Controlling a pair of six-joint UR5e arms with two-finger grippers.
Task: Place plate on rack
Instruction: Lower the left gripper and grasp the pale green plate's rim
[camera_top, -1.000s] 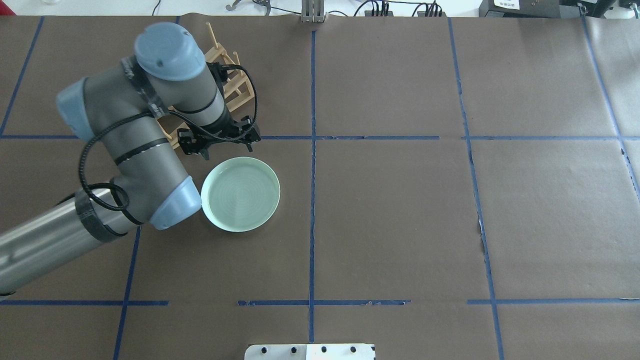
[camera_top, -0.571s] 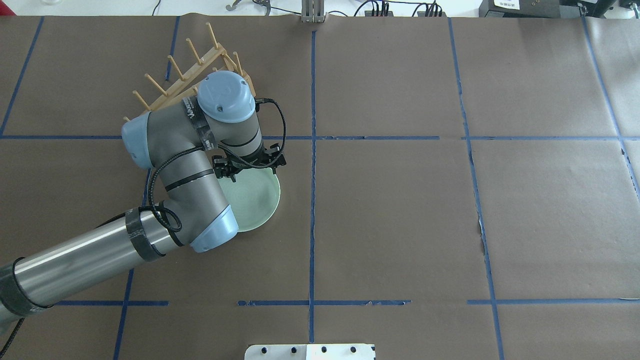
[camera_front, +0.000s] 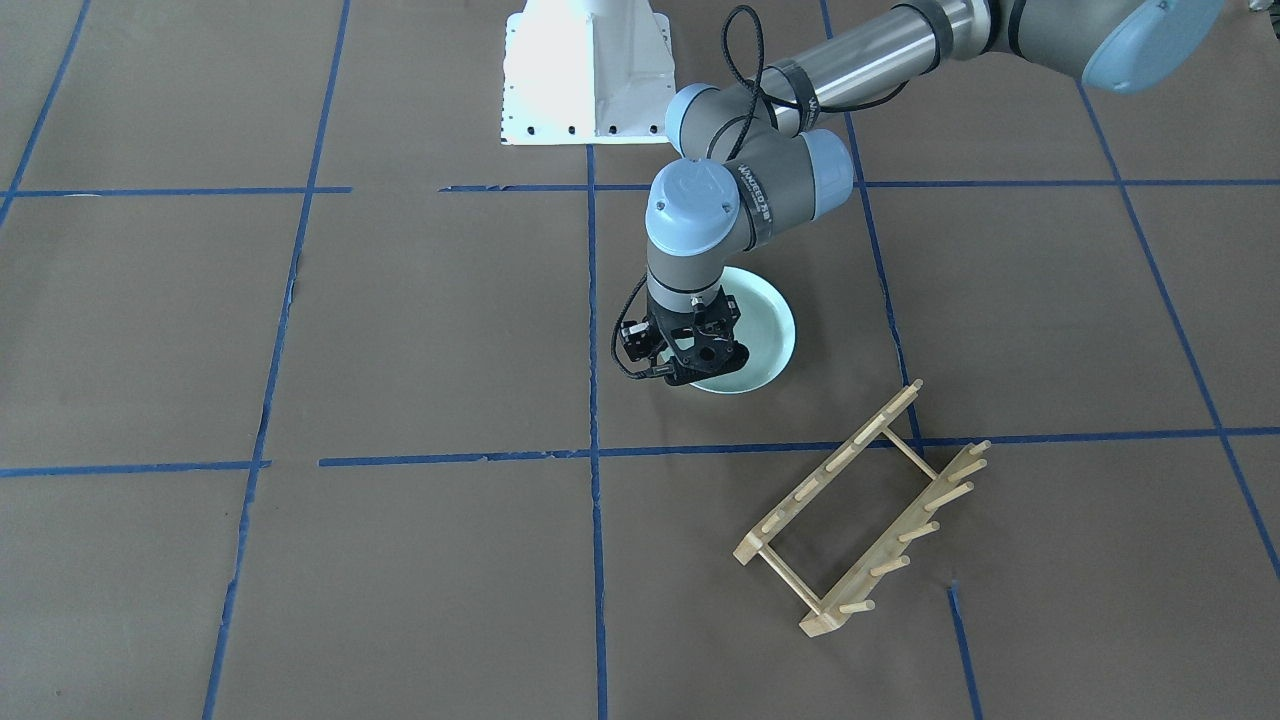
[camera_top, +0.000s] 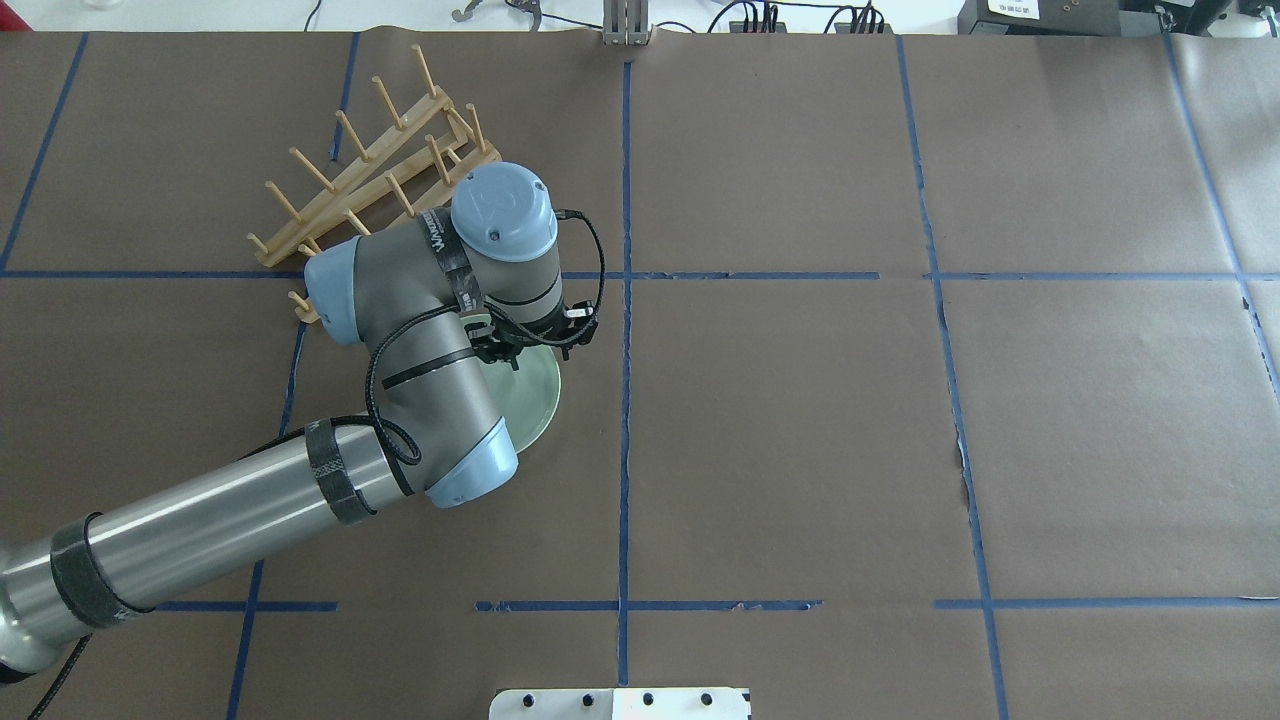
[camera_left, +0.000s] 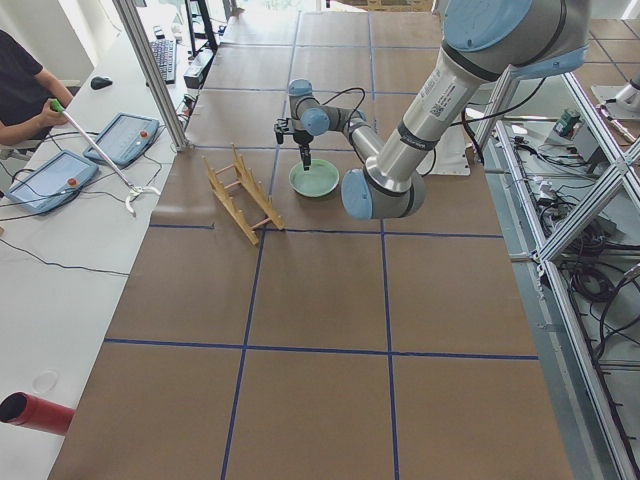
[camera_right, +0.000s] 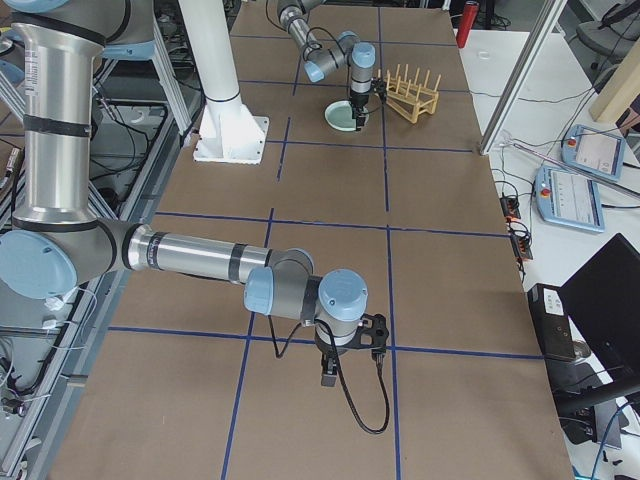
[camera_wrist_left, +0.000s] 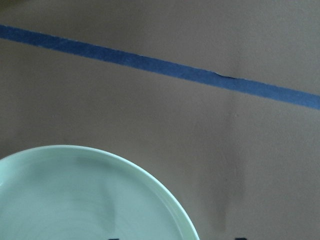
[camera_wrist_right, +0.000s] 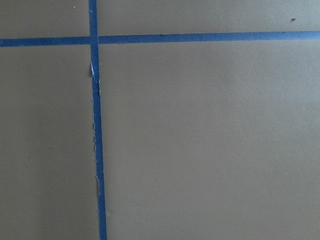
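Note:
The pale mint-green plate (camera_front: 765, 320) lies flat on the brown table; it also shows in the overhead view (camera_top: 540, 400) and the left wrist view (camera_wrist_left: 75, 200). My left gripper (camera_front: 700, 372) points straight down at the plate's edge. Its jaws look open, with two dark fingertips either side of the rim at the bottom of the wrist view. The wooden rack (camera_front: 860, 510) stands empty on the table, apart from the plate (camera_top: 370, 170). My right gripper (camera_right: 348, 360) hangs over bare table far away; I cannot tell its state.
The white robot base plate (camera_front: 585, 80) sits at the table's robot side. Blue tape lines cross the brown paper. An operator (camera_left: 20, 90) sits with tablets (camera_left: 45, 180) beyond the table's far edge, and a red cylinder (camera_left: 35, 412) lies there too.
My left arm has swung from in front of the rack over to the plate and come down at its rim. The rack now shows uncovered. The plate has not moved.

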